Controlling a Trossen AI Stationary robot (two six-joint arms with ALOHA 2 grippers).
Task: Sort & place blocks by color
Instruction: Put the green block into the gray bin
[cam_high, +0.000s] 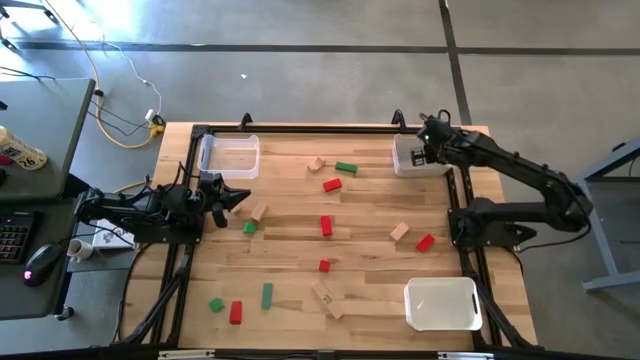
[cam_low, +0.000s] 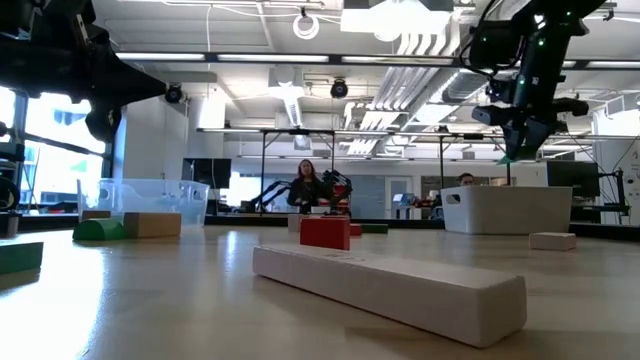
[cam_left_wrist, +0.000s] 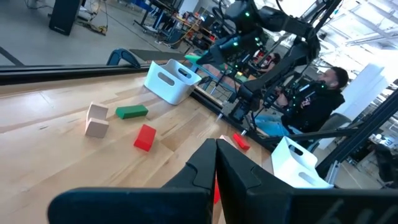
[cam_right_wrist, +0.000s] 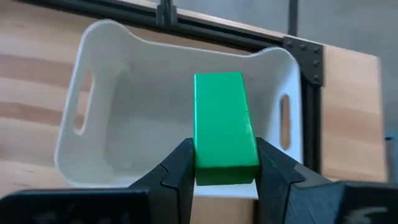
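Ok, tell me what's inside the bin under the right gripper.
The bin looks empty where visible. The right gripper, shut on a green block, hides part of its floor.

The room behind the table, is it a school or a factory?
Probably a robot lab or workshop. Beyond the wooden table there is a high ceiling with ducts, more robot arms on benches, and a person working nearby.

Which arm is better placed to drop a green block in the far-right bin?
Right: its claw already grips a green block directly above that bin. The left claw sits shut and empty across the table.
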